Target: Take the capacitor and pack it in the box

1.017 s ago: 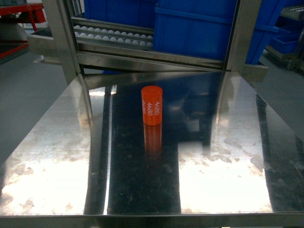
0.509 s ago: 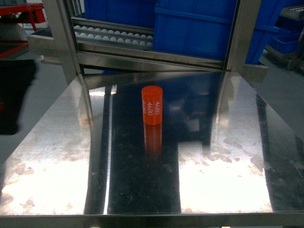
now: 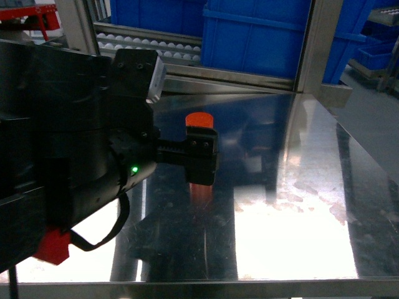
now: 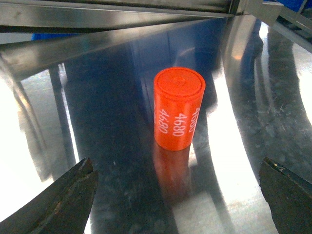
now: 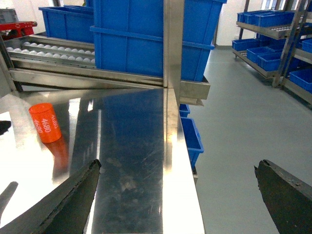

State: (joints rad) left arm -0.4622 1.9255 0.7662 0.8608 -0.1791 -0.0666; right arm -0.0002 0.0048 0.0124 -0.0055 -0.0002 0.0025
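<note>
The capacitor [image 4: 178, 109] is an orange cylinder printed "4680", standing upright on the steel table [image 3: 299, 187]. In the head view only the capacitor's top [image 3: 199, 118] shows, behind my left gripper [image 3: 202, 156], which has reached in from the left. In the left wrist view my left gripper [image 4: 175, 195] is open, the cylinder standing just ahead of the gap between its fingertips and touching neither. My right gripper [image 5: 175, 195] is open and empty over the table's right edge, with the capacitor [image 5: 45, 123] far to its left. The box is out of view.
Blue plastic bins [image 3: 262, 31] and a roller rack [image 3: 149, 47] stand behind a steel frame at the table's far edge. More blue bins fill shelves [image 5: 273, 29] to the right. Grey floor [image 5: 234, 122] lies past the table's right edge.
My left arm has swung in from the left and now fills the left half of the head view, its gripper at the capacitor. The capacitor has not moved.
</note>
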